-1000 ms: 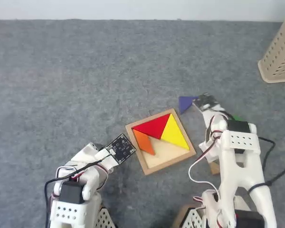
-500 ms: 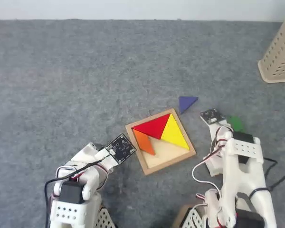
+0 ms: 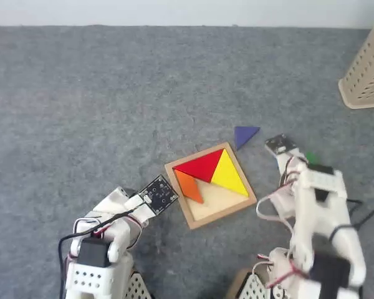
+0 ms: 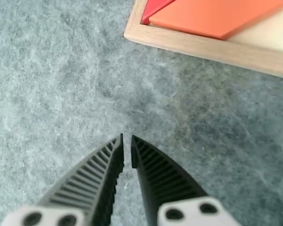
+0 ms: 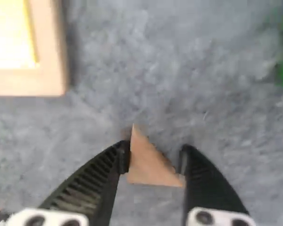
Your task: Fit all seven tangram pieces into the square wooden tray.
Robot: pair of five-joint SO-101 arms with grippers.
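The wooden tray (image 3: 174,169), holding red (image 3: 202,166), yellow (image 3: 229,176) and orange (image 3: 188,185) pieces, is set mid-counter (image 3: 112,93). A tan triangle (image 5: 148,165) lies between the right gripper's closing fingers, right of the tray. The left gripper (image 4: 127,140) is held almost pressed together by the tray's left corner.

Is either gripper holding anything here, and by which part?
The right gripper holds nothing yet; its fingers are closing around the tan triangle. The left gripper holds nothing.
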